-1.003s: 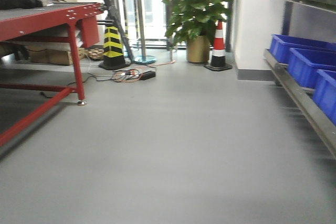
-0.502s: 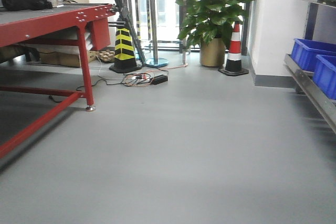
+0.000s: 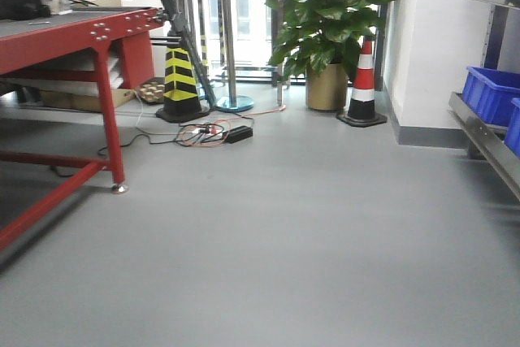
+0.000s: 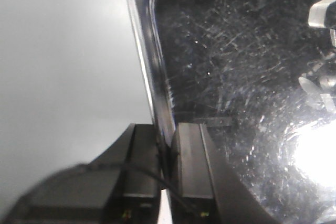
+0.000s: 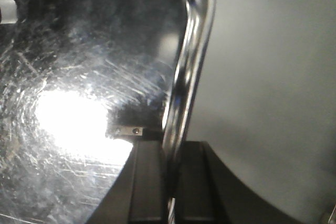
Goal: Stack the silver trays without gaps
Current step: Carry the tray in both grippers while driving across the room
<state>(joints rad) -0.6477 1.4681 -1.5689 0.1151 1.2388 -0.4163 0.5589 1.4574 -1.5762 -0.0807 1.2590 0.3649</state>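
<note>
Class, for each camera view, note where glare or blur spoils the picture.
Left wrist: white glare burns out the silver tray lower right; the fingers look dark, soft. Right wrist: same blowout lower left. Front: floor evenly lit, windows overexposed.

A smooth grey floor (image 3: 268, 249) fills the room. At its far end stands a leafy potted plant (image 3: 325, 14) in a brass-coloured pot, with bright glass panels (image 3: 248, 30) just left of it. An orange-and-white cone (image 3: 363, 79) sits just right of the plant. A yellow-and-black cone (image 3: 180, 79) and loose cables (image 3: 207, 132) lie to the plant's left. Further left stands a red steel table (image 3: 73, 34). Right of the plant are a white wall (image 3: 426, 38) and blue crates (image 3: 491, 91) on a steel shelf.
</note>
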